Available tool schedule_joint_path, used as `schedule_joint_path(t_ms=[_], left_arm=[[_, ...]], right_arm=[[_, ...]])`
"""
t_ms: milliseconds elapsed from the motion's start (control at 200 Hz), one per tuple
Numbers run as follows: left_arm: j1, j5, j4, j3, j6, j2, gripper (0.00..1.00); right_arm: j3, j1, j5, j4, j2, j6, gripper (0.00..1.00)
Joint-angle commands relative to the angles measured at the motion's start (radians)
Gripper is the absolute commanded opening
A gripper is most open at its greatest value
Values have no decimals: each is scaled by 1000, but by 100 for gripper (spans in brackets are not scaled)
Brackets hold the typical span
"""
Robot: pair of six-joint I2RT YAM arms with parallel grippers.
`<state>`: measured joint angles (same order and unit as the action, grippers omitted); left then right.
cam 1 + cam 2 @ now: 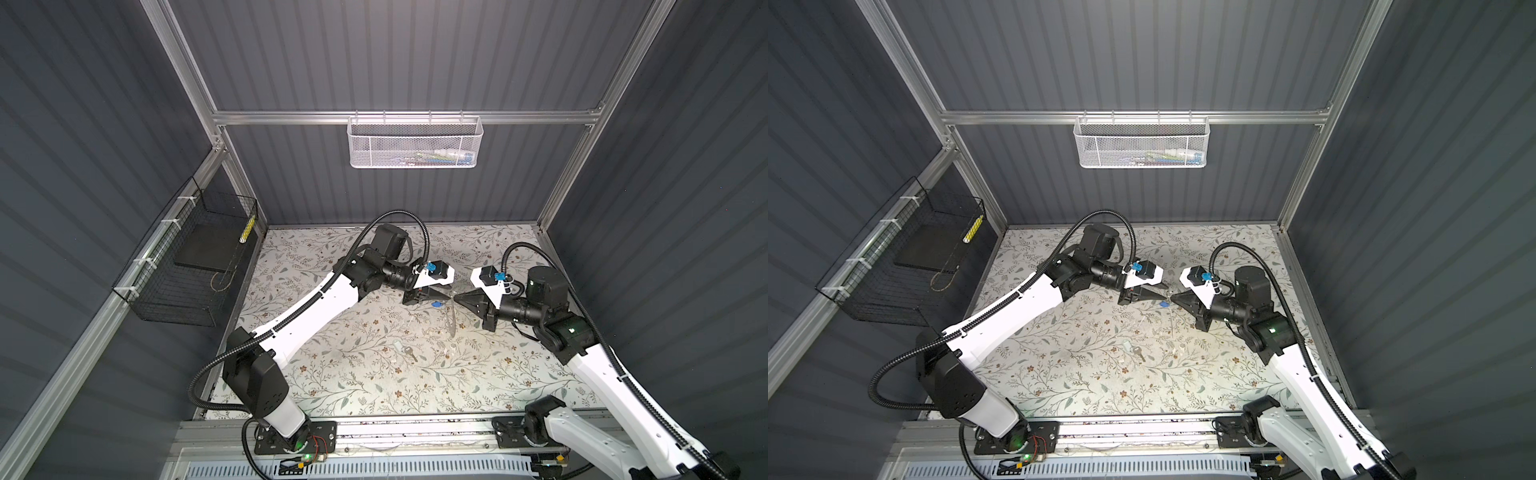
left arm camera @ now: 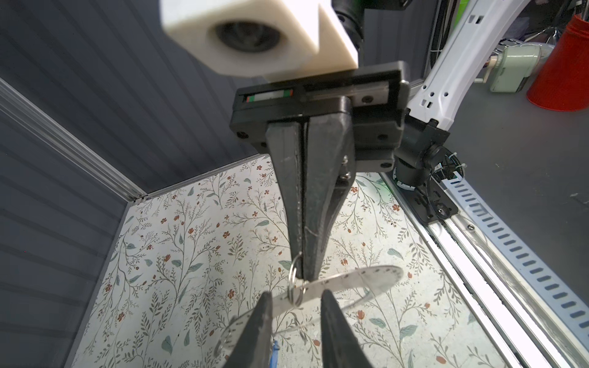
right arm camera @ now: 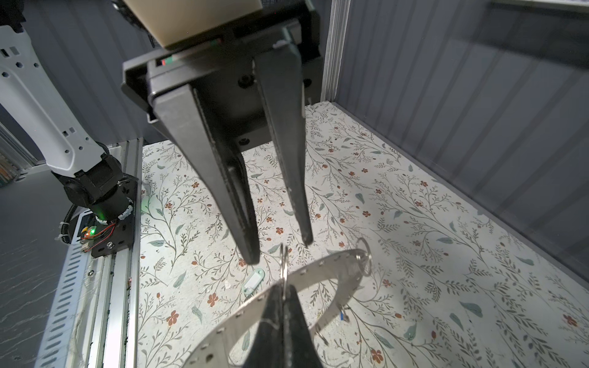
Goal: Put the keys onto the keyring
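"Holding what, exactly, is the right gripper (image 2: 307,274)?"

"Its jaws are pressed together on the band of the wide flat grey metal keyring (image 3: 334,264), which it holds clear of the flower-patterned counter (image 1: 353,386) near the middle. A small wire ring (image 3: 283,259) stands upright at the pinch."

"And the left gripper (image 3: 280,250)?"

"Jaws apart, nothing in them. Its tips face the right one's, just above that band. In its own wrist view the band runs between its fingers (image 2: 261,318)."

"Where are the keys?"

"The blue-headed silver key (image 1: 436,304) hangs just under the keyring, below the left gripper. Whether it is threaded through a hole I cannot tell. The whitish-headed silver key (image 1: 405,351) lies flat on the counter, apart from everything, toward the near edge from both grippers."

"Which way does it lie?"

"Long axis slanted, head toward the far-left corner, blade toward the near-right corner. It sits about midway between the arms, a touch closer to the left. That arm is also the free one, so I judge the pick falls to it: down and back toward the near edge, jaws turned across the blade."

"Any writing?"

"None legible: no brand, no label. The key's whitish tag looks blank."
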<state>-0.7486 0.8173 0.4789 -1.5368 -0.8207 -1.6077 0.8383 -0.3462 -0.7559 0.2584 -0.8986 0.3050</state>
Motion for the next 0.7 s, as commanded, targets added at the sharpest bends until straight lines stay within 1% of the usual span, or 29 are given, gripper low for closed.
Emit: schedule_joint_path(t_ms=[0,345,445,500,555,695], left_arm=[[-4,-1,26,-32,-12,3,25],[-7,6,24,-42,-11,-11,20],[-8,6,25,-43,-11,-15,17],[-9,9,26,-45,-11,-17,12],[-10,11,26,-48,-11,-19,9],[-11,7,34,-48,-18,-22,8]], right_arm=[[39,-4,-15,-5,0,14,0],[45,-10,-25,-8,-17,16,0],[45,-11,-25,-9,-19,17,0],[45,-13,-25,-8,-20,17,0],[47,-13,-25,-5,-22,19,0],[47,-14,-20,-8,-19,22,0]])
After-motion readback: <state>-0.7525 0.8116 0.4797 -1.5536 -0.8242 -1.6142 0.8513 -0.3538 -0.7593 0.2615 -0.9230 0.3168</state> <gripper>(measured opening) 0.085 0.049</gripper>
